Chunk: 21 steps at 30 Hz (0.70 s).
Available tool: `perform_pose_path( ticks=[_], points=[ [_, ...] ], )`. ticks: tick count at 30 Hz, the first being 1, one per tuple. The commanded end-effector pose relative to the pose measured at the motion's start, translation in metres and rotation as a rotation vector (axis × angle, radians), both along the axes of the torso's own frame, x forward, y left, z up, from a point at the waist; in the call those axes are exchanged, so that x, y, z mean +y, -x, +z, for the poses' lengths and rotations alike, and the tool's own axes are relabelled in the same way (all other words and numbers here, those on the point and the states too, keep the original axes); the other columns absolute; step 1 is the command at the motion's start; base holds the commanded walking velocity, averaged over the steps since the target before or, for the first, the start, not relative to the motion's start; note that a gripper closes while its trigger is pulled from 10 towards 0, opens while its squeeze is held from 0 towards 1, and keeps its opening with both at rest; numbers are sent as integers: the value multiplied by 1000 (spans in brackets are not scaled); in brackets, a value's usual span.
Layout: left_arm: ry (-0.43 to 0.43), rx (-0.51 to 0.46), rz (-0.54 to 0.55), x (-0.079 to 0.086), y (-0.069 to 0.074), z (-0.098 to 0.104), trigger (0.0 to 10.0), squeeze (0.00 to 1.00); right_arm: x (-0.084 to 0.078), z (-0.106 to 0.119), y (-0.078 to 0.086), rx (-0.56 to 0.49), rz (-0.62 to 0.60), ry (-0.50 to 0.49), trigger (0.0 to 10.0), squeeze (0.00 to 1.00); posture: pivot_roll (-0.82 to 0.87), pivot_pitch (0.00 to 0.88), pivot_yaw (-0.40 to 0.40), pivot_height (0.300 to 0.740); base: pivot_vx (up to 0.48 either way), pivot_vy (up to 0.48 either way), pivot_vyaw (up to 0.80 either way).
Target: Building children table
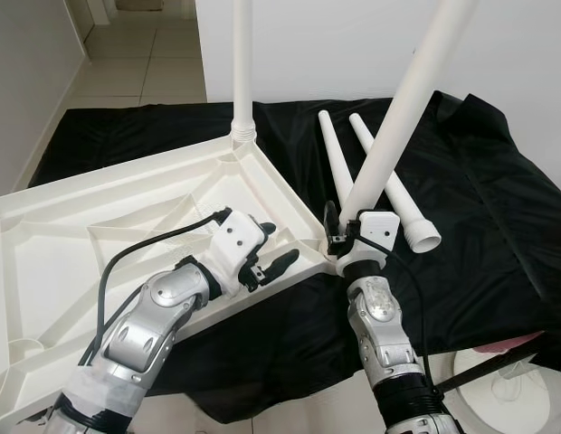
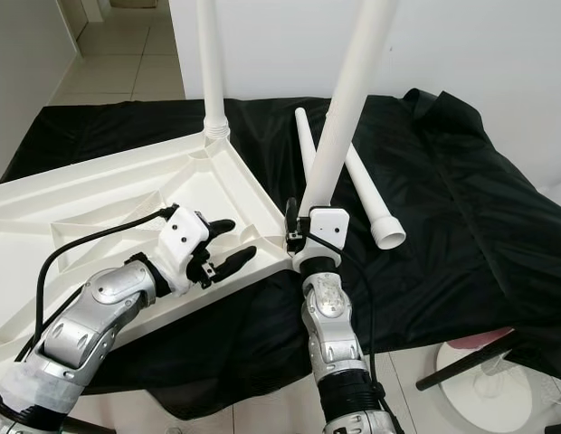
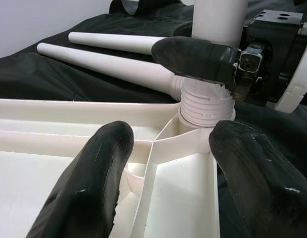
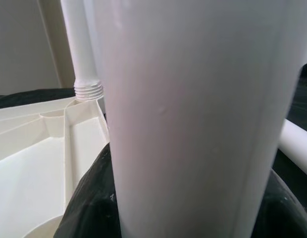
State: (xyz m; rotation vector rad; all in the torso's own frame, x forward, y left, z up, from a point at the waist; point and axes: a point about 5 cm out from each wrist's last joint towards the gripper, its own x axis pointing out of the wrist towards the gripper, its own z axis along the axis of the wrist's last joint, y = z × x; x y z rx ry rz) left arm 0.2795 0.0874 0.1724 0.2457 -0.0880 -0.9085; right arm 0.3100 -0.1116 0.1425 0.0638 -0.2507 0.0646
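Note:
The white table top [image 1: 72, 226] lies upside down on a black cloth [image 1: 480, 226]. One white leg [image 1: 242, 63] stands upright in its far corner socket. My right gripper [image 1: 344, 226] is shut on a second leg [image 1: 398, 108], which leans to the right, its threaded end [image 3: 205, 101] at the near right corner socket. Two loose legs [image 1: 335, 158] [image 1: 389, 185] lie on the cloth behind it. My left gripper [image 1: 279, 246] hovers open just above the table top's underside, left of that corner, its fingers [image 3: 94, 183] pointing at the threaded end.
A white wall rises right behind the cloth. Tiled floor [image 1: 145, 63] runs off at the far left. A white round base [image 1: 507, 389] with a black rod [image 1: 484, 366] across it sits on the floor at the near right.

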Motion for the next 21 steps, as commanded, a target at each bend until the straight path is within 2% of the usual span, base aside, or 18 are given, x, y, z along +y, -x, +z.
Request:
perform_pose_path(
  ticks=[1, 7, 9, 14, 21],
  points=[
    [-7, 6, -16, -1, -2, 0, 10000, 0, -12, -21, 0, 120, -41, 9, 10000, 0, -33, 78, -25, 740, 0, 0, 0],
    [-2, 6, -8, -2, -3, 1, 10000, 0, -8, -35, 6, 176, -80, 9, 10000, 0, -35, 76, -33, 740, 0, 0, 0],
    [-3, 7, -8, -2, -2, 0, 10000, 0, -8, -39, 8, 196, -122, -13, 10000, 0, -35, 79, -30, 740, 0, 0, 0],
    [-4, 11, -9, -2, -2, -1, 10000, 0, -14, -43, 11, 208, -216, 21, 10000, 0, -36, 81, -29, 740, 0, 0, 0],
    [-6, 10, -9, -1, -2, 0, 10000, 0, -20, -44, 9, 227, -222, -11, 10000, 0, -36, 81, -29, 740, 0, 0, 0]
  ],
)
